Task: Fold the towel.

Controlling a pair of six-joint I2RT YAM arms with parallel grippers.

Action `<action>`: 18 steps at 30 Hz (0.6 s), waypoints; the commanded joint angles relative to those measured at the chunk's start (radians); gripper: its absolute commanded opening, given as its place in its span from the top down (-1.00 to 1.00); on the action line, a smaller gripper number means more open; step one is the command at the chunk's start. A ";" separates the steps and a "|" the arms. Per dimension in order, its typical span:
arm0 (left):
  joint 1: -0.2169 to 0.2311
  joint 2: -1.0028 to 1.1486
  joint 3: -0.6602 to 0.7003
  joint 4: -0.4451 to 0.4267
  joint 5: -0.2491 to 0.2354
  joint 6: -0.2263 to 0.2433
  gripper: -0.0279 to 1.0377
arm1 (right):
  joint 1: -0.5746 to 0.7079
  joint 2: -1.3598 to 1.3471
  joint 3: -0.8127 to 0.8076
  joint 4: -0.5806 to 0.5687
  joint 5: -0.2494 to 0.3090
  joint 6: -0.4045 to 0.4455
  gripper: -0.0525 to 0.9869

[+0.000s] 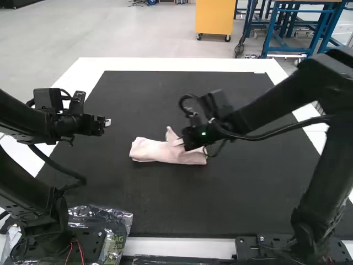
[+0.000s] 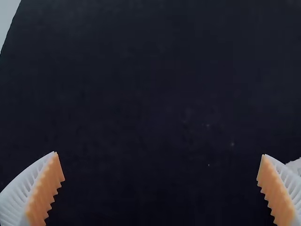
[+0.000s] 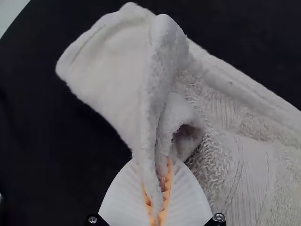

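Pale pink and fuzzy, the towel (image 1: pixel 157 152) lies bunched mid-desk (image 1: pixel 220 199), its long axis running left to right, a rumpled peak pointing toward the far edge. The right claw (image 1: pixel 194 137) grasps a pinched fold; the left claw (image 1: pixel 106 124) is released.

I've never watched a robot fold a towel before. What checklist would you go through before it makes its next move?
1. Right gripper has hold of the towel: ok, a ridge of cloth is pinched between its pads.
2. Left gripper is open with nothing between its fingers: ok.
3. Towel is within the edges of the black mat: ok.
4. Cloth lies smooth near the pinch: not ok, it is bunched, with a small hollow beside the ridge.
5. Only the intended layer is pinched: cannot tell, the layers crowd together there.
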 commanded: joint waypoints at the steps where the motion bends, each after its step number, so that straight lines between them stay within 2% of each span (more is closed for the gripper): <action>1: 0.005 -0.010 -0.021 0.021 0.005 -0.004 -0.87 | 0.043 0.050 0.070 0.027 0.014 0.043 0.95; 18: 0.006 -0.010 -0.076 0.076 0.010 -0.007 -0.87 | 0.091 0.277 0.310 0.050 0.014 0.047 0.95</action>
